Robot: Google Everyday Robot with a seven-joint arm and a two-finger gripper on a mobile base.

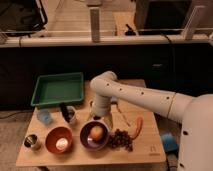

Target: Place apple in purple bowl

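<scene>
Two bowls are seen on the table (145, 150): one purple bowl (83, 136) and one orange-red bowl (51, 137) at its nine o'clock. One apple (96, 133), small, round and orange-yellow, is seated inside the purple bowl. The gripper (97, 116) is held at the apple's twelve o'clock; it is part open.

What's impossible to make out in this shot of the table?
Camera view only:
Apple in the purple bowl, below the end effector: underside hidden by the bowl wall.
Blue item right of the table: partly behind the robot body.
Robot body: cut off by the right edge.
</scene>
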